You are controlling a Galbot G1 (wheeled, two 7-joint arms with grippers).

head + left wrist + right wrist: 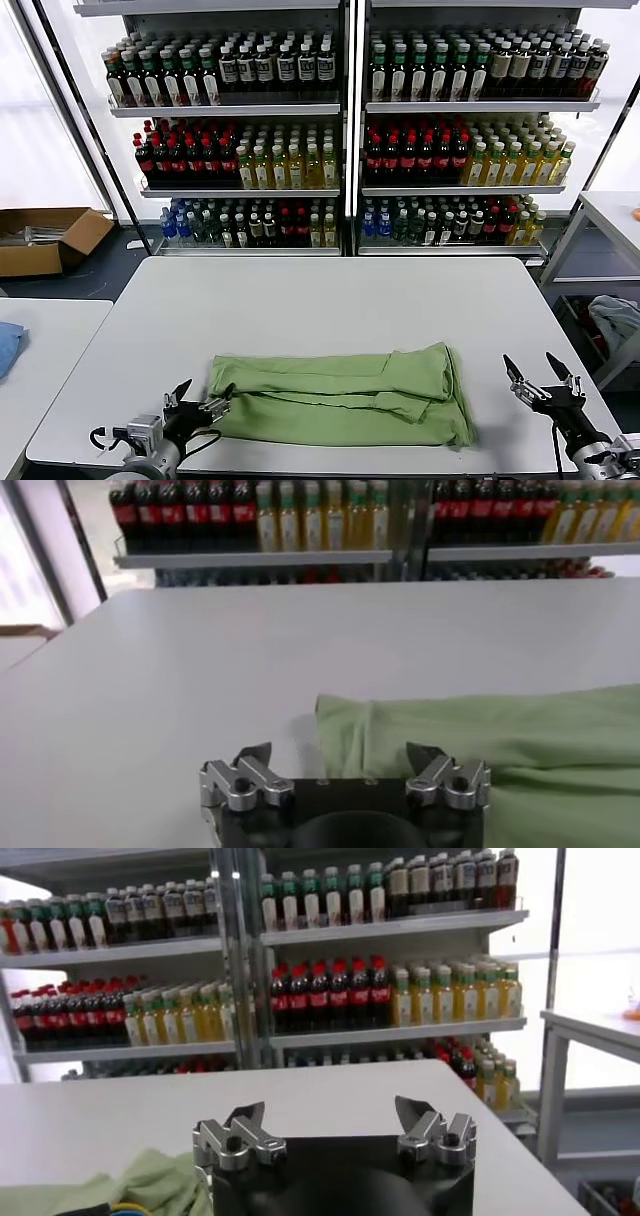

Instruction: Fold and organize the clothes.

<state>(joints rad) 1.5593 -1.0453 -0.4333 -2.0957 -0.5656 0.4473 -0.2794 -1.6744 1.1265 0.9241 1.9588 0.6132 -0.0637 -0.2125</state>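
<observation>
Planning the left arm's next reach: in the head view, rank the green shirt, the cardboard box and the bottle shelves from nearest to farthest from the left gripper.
From the left gripper:
1. Green shirt, beside it on the table.
2. Cardboard box, on the floor, far left.
3. Bottle shelves, behind the table.

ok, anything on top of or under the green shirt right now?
Nothing on top. The green shirt lies folded into a long band on the white table, both grippers off it, open: left gripper at its left end, right gripper off to its right. What is under the folds stays hidden.
</observation>
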